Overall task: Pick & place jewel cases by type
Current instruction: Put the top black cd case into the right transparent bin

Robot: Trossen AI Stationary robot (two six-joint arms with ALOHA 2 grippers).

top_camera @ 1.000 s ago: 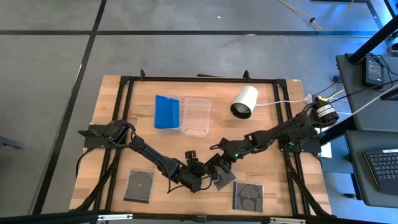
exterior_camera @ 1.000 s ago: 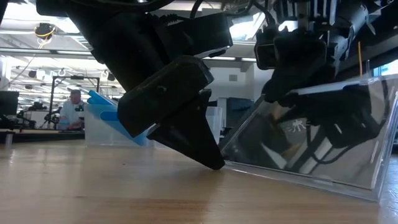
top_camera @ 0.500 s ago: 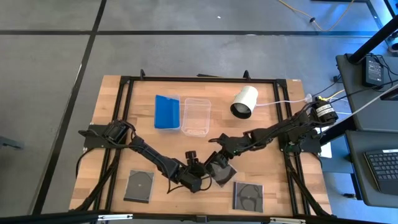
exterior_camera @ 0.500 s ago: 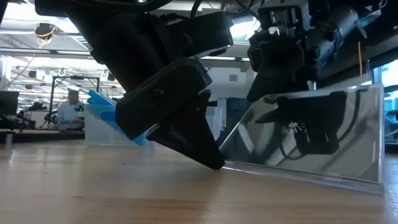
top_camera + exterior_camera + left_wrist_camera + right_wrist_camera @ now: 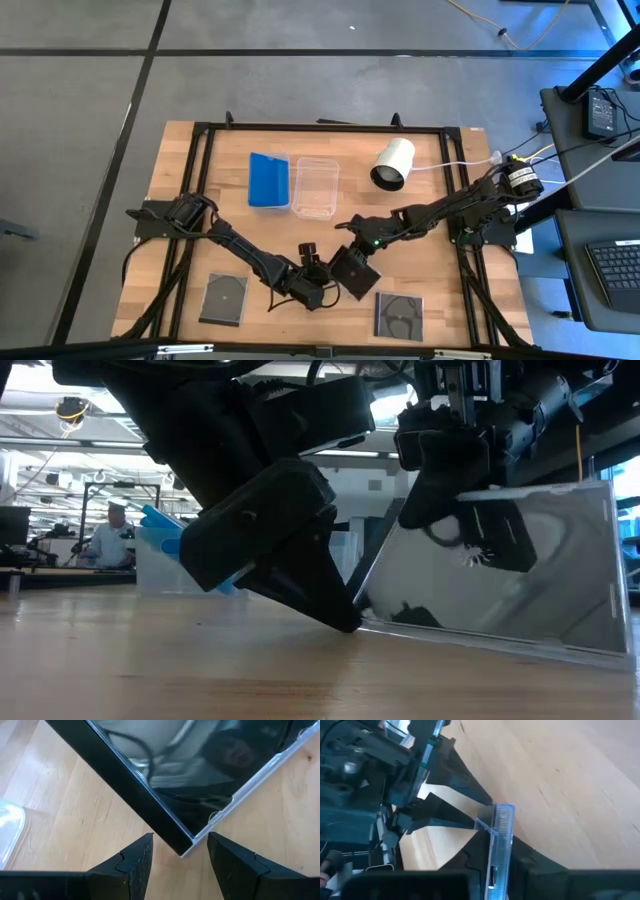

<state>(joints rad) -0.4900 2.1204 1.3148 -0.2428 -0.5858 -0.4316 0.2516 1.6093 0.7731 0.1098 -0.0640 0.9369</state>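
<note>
Two dark jointed arms, black cables along links; left gripper [image 5: 175,865] has matte black, wedge-shaped fingers [image 5: 132,865].

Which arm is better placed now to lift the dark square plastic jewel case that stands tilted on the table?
Probably the right. The right gripper is shut on the top edge of the dark square plastic jewel case, holding it tilted. The left gripper is open, its fingers only flanking the case's lower corner.

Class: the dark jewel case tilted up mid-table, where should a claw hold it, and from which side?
By its raised edge, from above: the tilted jewel case rests on its lower edge, leaving that thin rim free. The right claw pinches it there; the open left claw flanks the lower corner.
</note>
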